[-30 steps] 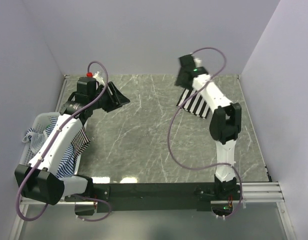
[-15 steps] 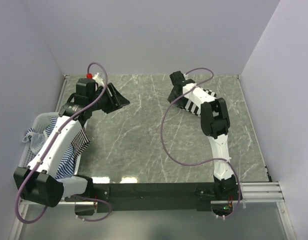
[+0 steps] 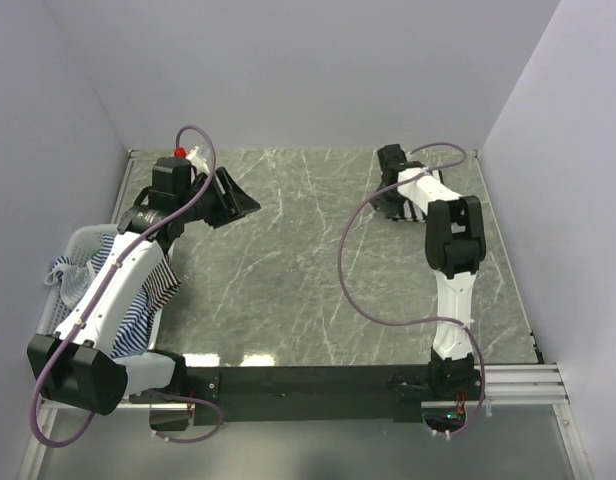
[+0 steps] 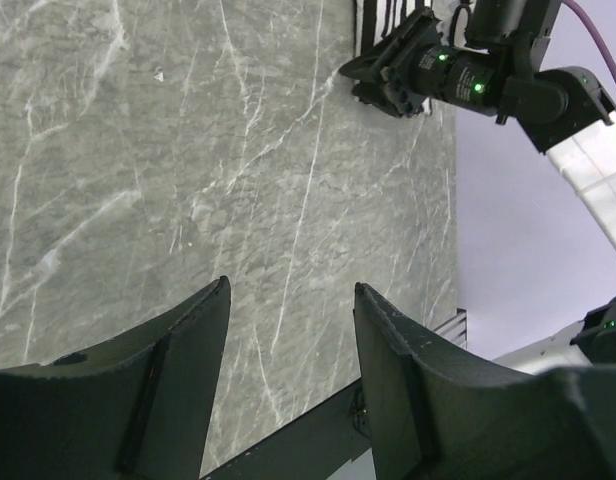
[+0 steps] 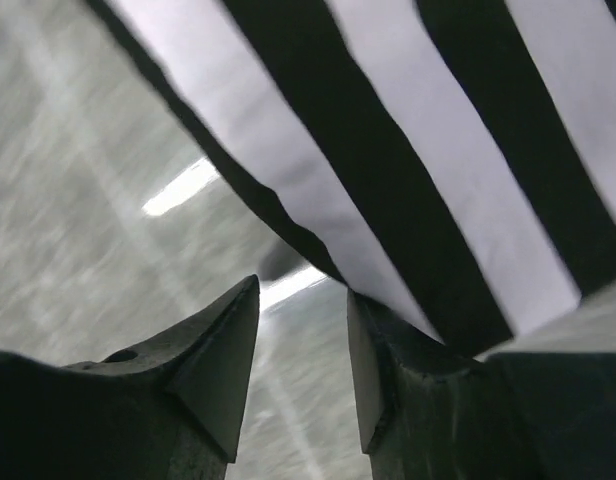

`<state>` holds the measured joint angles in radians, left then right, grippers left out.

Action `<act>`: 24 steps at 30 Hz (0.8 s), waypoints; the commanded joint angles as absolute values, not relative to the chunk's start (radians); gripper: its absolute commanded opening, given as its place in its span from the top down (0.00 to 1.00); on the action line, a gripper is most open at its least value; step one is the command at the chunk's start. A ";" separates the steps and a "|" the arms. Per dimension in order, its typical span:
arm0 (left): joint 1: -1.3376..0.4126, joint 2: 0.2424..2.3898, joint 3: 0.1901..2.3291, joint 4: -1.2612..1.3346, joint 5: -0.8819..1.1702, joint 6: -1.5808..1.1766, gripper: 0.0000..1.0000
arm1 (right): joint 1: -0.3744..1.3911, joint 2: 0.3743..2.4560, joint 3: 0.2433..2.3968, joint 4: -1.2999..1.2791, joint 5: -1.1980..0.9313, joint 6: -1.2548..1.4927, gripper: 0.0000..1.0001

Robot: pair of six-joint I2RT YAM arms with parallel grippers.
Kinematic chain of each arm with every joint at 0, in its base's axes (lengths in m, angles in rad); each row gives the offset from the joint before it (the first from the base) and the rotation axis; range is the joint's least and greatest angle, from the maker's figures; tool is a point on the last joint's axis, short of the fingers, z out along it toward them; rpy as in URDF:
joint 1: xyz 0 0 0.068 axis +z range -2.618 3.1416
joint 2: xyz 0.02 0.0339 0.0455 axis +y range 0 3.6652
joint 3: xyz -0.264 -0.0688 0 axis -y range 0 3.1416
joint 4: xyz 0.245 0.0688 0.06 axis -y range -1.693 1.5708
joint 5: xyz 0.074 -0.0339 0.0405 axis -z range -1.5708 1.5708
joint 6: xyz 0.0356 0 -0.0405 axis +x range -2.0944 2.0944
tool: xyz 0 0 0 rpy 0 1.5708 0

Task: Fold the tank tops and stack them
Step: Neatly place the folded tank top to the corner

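The black-and-white striped tank top (image 3: 416,209) lies at the far right of the table, mostly hidden under my right arm. In the right wrist view its edge (image 5: 408,150) hangs just over my right gripper (image 5: 303,300). That gripper is open, with bare table between the fingers and the right fingertip (image 5: 373,320) touching the cloth's edge. From above, the right gripper (image 3: 391,200) is low beside the top. My left gripper (image 3: 243,200) is open and empty above the table's far left (image 4: 288,300). Blue-and-white striped tank tops (image 3: 138,310) lie in the basket.
A white mesh basket (image 3: 76,240) stands at the table's left edge under my left arm. The walls close in on the far, left and right sides. In the left wrist view the right gripper (image 4: 398,75) shows by the striped cloth (image 4: 373,20).
My right gripper has swung from the striped top's left edge toward the near side and dropped low. Less of the striped cloth shows now. The left arm has not moved.
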<state>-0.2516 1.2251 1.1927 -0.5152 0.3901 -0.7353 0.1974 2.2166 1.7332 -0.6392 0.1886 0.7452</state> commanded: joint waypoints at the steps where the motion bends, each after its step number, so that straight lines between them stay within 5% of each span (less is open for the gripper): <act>1: -0.249 1.207 1.190 -0.499 0.419 -0.713 0.42 | 0.140 2.200 1.791 -0.701 0.247 0.686 0.51; 15: -0.249 1.242 1.206 -0.500 0.416 -0.712 0.43 | 0.005 2.433 2.167 -0.831 0.173 0.689 0.51; 24: -0.249 1.269 1.209 -0.494 0.416 -0.712 0.43 | -0.054 2.487 2.214 -0.761 0.100 0.764 0.50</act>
<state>-0.2516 1.2682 1.1927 -0.5144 0.3996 -0.7334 -0.0257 2.4592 2.1738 -0.8001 0.1253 0.7200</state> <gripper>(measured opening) 0.573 0.502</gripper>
